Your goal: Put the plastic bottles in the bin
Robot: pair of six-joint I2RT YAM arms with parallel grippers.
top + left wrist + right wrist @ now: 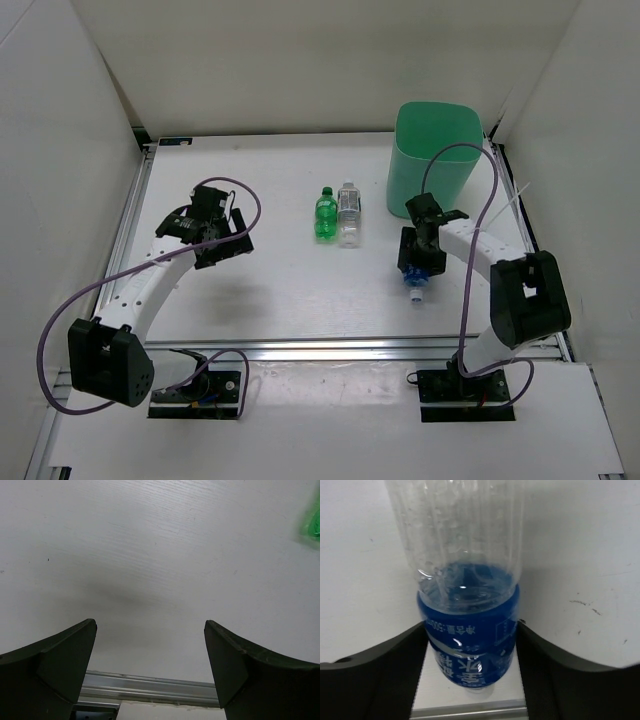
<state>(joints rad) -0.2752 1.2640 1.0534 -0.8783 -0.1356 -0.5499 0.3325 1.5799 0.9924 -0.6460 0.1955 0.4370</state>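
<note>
Dark right fingers (380,680) fill the foreground of the right wrist view, pressed against both sides of the blue-label bottle (467,625). They grip the label band, with the long clear body sticking out past them over the white counter (580,540). That is where the trouble could start: the label is slick, the plastic is thin, and most of the bottle hangs beyond the pinch, so a quick swing could make it pivot or slide out. From above, the bottle's white cap end points toward the near edge, and whether it has left the surface cannot be told. The bin (430,175) stands close behind and just right of that wrist, tall and probably light. If the arm comes in too low, the projecting body could knock the rim and shove or tip it. The purple cable (470,150) arches right beside the rim and might snag there. Further left, the green bottle (324,215) and the white-label bottle (348,215) lie side by side mid-counter, touching or nearly so, which means a grab at one may roll the other. Way over on the left, the left fingers (55,665) are spread wide and empty above bare counter.
</note>
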